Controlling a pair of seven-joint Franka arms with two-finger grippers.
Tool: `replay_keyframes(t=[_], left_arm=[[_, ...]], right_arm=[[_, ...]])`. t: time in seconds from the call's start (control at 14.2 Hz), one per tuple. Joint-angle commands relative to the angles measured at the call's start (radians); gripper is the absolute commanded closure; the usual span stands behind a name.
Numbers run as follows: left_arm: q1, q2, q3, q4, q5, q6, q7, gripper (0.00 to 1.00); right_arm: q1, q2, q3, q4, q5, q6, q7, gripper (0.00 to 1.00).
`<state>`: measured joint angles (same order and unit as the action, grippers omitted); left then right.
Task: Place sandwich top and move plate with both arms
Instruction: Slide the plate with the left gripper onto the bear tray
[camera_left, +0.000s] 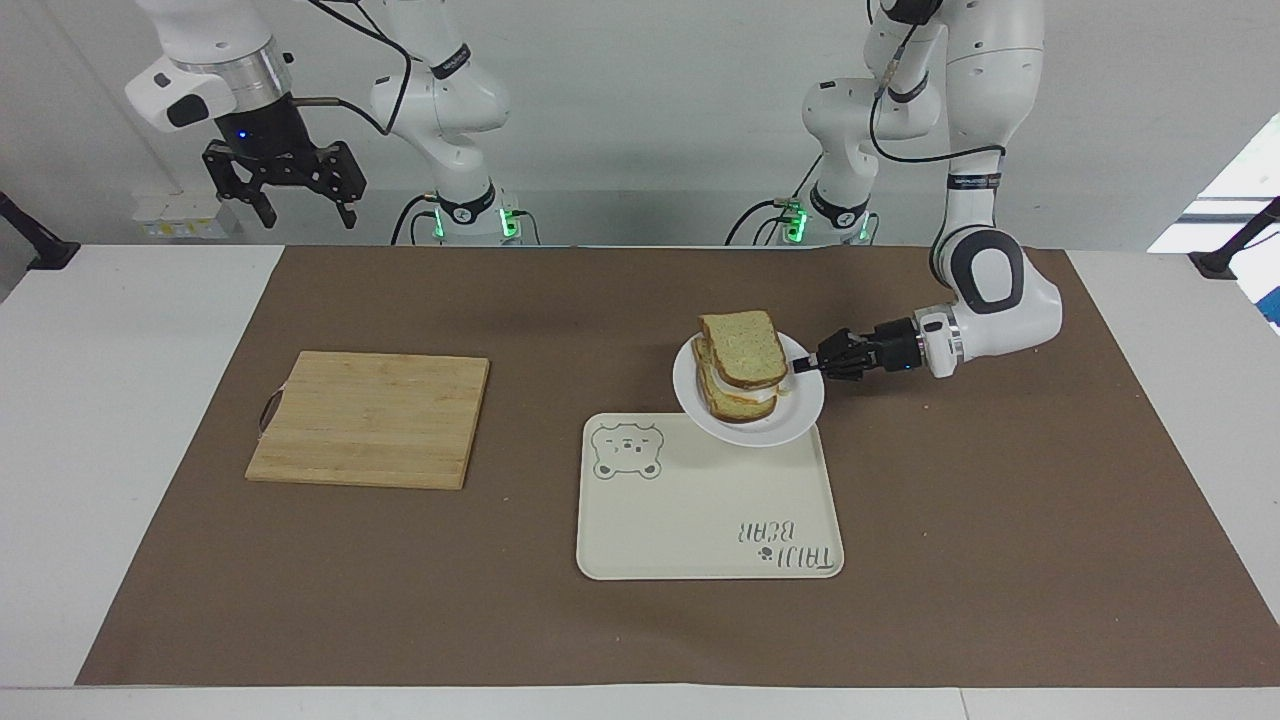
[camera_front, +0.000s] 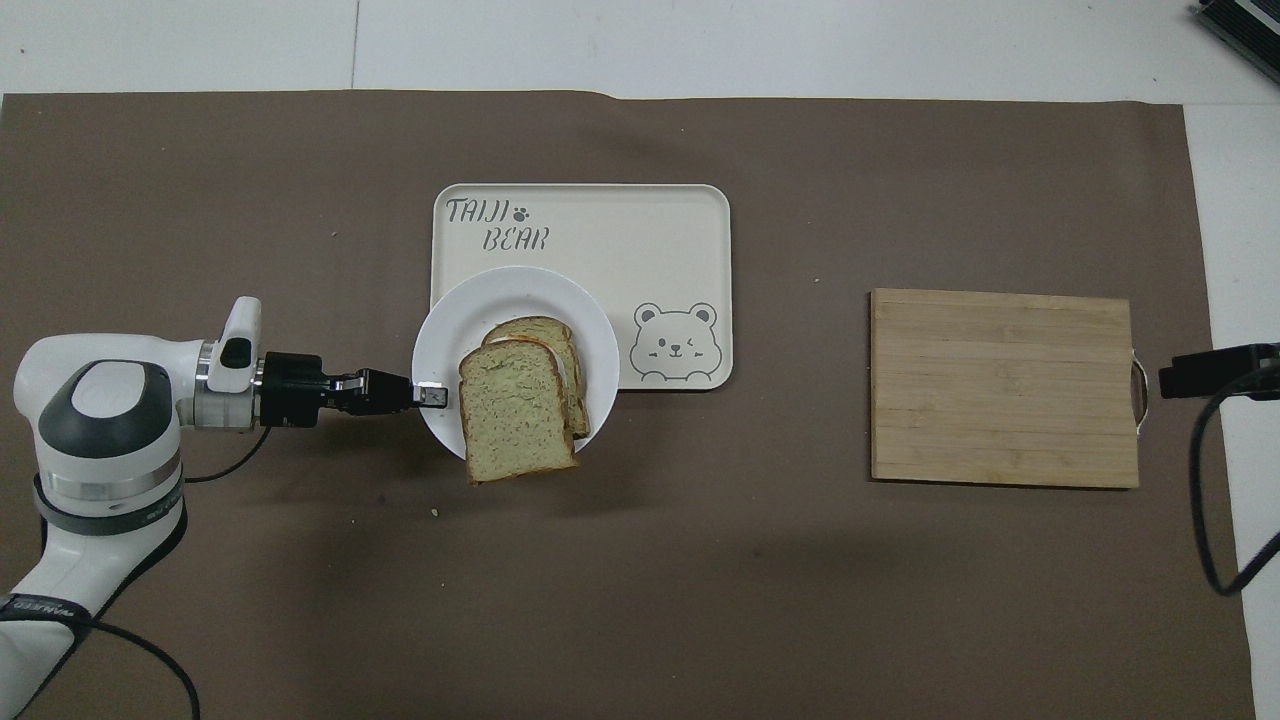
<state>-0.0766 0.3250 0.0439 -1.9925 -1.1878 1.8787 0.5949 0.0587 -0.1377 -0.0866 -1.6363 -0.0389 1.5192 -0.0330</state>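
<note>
We have the left gripper clamped on the rim of the plate, at the edge toward the left arm's end of the table, and the plate hangs lifted, partly over the corner of the cream tray nearest the robots. The sandwich top sits on the stack but skewed, overhanging the lower slices toward the robots, which the overhead view shows clearly. That is our main worry: with only 1 pinch point on a thin rim, the plate can sag or tip away from the fingers, and any tilt or jerk could slide that offset slice, or the whole stack, off. The rim could also slip out of the grip, since the load sits well out from the pinch. If we lower too soon, the plate's underside could catch the tray's raised lip and rock. The right gripper waits high above the right arm's end of the table, jaws spread and empty, so we get no second support, though the task names 2 arms. The wooden cutting board lies well apart.
</note>
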Motion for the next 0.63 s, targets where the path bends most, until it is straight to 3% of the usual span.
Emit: replay_keyframes(t=[0.0, 0.28, 0.56], left_arm=[[-0.014, 0.066, -0.048, 0.084, 0.013, 0.060, -0.049, 1.00], [-0.019, 0.176, -0.078, 0.263, 0.014, 0.097, -0.147, 1.00], [-0.003, 0.262, -0.091, 0.343, 0.017, 0.126, -0.158, 1.00]], right_arm=[[-0.007, -0.010, 0.001, 0.003, 0.019, -0.011, -0.024, 0.00], [-0.007, -0.010, 0.001, 0.003, 0.019, -0.011, -0.024, 0.00], [-0.007, -0.008, 0.001, 0.003, 0.019, -0.011, -0.024, 0.00]])
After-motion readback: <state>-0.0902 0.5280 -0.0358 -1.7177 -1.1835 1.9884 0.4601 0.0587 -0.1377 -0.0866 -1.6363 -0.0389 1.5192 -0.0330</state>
